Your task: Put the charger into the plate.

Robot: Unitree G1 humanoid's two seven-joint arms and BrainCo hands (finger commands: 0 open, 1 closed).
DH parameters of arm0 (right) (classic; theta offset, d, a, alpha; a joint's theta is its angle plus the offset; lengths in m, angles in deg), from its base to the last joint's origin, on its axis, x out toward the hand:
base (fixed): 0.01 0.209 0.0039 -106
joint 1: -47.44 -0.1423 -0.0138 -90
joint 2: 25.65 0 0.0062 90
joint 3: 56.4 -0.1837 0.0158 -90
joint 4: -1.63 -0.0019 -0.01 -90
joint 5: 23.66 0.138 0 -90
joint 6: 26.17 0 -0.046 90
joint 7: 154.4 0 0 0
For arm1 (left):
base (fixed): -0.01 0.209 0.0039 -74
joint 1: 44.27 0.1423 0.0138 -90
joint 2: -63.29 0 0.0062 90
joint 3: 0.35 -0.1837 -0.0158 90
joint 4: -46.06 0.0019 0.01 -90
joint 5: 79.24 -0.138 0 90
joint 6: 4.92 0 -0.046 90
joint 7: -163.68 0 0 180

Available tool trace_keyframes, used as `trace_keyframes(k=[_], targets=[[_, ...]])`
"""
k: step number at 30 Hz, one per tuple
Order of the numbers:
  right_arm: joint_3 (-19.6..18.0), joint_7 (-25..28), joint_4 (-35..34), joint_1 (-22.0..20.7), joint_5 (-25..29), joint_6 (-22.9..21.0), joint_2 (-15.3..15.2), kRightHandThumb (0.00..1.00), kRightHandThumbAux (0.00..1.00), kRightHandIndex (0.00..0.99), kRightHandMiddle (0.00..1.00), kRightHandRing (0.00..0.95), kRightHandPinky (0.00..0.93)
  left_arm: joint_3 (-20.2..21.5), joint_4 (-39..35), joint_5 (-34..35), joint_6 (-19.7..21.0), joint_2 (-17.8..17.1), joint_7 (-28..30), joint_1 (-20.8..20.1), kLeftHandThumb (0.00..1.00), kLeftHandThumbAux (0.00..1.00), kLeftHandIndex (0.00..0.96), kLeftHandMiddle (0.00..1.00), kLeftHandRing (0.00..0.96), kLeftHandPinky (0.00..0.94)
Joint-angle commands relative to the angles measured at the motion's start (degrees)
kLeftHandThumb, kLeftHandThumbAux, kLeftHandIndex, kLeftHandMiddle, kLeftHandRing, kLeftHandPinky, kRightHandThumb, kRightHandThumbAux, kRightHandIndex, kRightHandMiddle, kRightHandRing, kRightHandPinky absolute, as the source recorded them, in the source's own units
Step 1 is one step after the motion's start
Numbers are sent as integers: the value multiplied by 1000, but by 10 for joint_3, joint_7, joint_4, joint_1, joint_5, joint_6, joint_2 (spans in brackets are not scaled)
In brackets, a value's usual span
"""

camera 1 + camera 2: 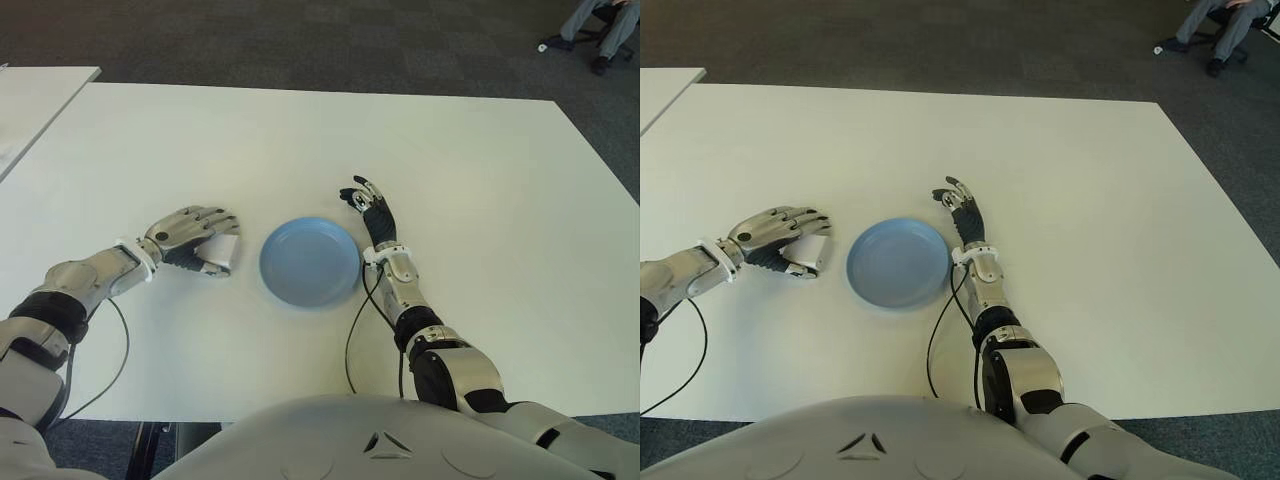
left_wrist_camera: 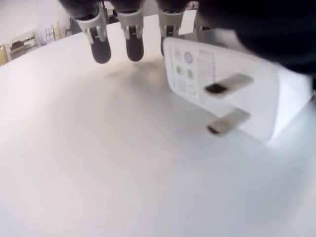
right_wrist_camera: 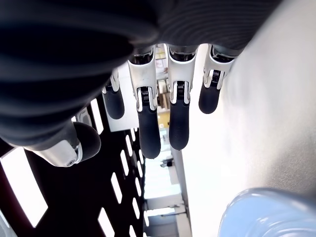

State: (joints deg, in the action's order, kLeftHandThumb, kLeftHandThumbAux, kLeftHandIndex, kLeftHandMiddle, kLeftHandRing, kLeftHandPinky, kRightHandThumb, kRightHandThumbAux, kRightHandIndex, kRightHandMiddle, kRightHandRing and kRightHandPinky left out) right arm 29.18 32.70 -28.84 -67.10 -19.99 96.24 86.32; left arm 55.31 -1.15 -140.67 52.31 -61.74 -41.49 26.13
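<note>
A white charger (image 2: 222, 94) with two metal prongs lies low on the white table (image 1: 480, 200), under my left hand (image 1: 205, 245). That hand's fingers (image 2: 101, 47) are stretched nearly straight past the charger (image 1: 226, 248), the thumb below it. The round blue plate (image 1: 290, 275) sits just right of that hand, a few centimetres from the charger. My right hand (image 1: 368, 200) shows at the plate's far right rim, fingers relaxed and holding nothing. In the right wrist view its fingers (image 3: 150, 123) hang loose, with the plate's rim (image 3: 266, 212) close by.
A second white table (image 1: 40, 100) stands at the far left. Black cables (image 1: 352, 340) run along both forearms near the table's front edge. A seated person's legs (image 1: 600, 20) show at the far right on the dark carpet.
</note>
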Motion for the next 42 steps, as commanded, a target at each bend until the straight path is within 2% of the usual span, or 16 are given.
trace_keyframes(k=[1,15,20,24,25,26,27,29,30,31,34,37,42], targets=[[-1,-2,9,22,2,-23,10,0,479,154,364,293,152,-40,29,-48,15,9,-24,5,233,240,0,98,110,156],[2,-5,9,22,0,-26,9,0,470,152,354,280,144,-91,57,-63,32,11,-66,-15,178,255,0,91,102,149],[2,-2,8,23,2,-27,9,0,469,147,356,284,143,-99,64,-60,28,11,-75,-18,214,289,13,117,130,185],[2,-3,9,22,1,-27,10,0,465,145,355,283,138,-106,73,-61,27,12,-86,-23,251,331,69,177,177,201],[2,-4,10,22,1,-27,10,0,464,145,354,282,139,-108,76,-63,27,13,-89,-25,271,356,131,264,256,267],[2,-5,10,21,1,-27,11,0,464,145,353,281,139,-108,80,-62,27,14,-98,-26,279,365,153,296,284,291],[3,-6,11,21,0,-27,11,0,463,145,352,280,141,-108,82,-61,27,15,-104,-28,316,404,221,402,383,373],[3,-7,11,21,0,-28,11,0,463,146,353,280,145,-99,66,-49,24,12,-106,-28,392,477,310,524,500,470],[3,-8,12,20,0,-28,11,0,463,147,353,280,145,-91,52,-40,25,9,-104,-23,411,493,326,543,519,486],[3,-9,12,20,0,-29,11,0,464,147,353,280,145,-87,45,-34,26,7,-104,-20,519,568,362,578,557,518],[4,-11,14,19,-1,-28,12,0,464,148,353,279,143,-79,45,-31,36,10,-112,-13,650,657,405,628,616,576],[4,-13,15,18,-1,-27,13,0,462,149,353,280,141,-72,47,-26,46,13,-120,-6,697,685,424,682,688,689],[5,-15,17,17,-1,-27,15,0,462,149,352,280,138,-57,34,-8,56,13,-114,5,721,695,437,736,738,761]])
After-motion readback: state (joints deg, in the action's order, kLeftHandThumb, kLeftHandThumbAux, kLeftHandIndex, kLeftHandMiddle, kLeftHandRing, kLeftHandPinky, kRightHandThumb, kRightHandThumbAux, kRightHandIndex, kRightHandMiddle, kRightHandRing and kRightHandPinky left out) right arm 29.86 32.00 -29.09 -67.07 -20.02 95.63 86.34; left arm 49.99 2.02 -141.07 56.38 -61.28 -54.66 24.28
